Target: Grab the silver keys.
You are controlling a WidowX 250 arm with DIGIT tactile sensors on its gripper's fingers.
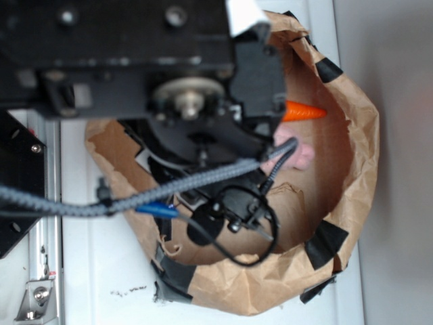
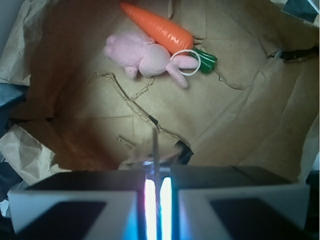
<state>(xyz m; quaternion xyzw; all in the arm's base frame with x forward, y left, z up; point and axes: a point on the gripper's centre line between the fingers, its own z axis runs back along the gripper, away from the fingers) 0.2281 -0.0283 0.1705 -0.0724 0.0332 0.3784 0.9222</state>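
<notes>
Closest to my wrist camera, the gripper (image 2: 156,187) has its jaws nearly closed on a thin silver piece, apparently the silver keys (image 2: 154,152); carrot (image 2: 157,27) and bunny (image 2: 142,57) lie far off.

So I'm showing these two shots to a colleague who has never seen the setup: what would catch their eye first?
Probably the bright orange carrot at the far side of the brown paper bag, with the pink plush bunny lying against it. Next, in the wrist view, the gripper, its pads nearly together on something thin and metallic, likely the silver keys, though they are hard to make out. In the exterior view, the black arm and cables cover most of the bag.
</notes>
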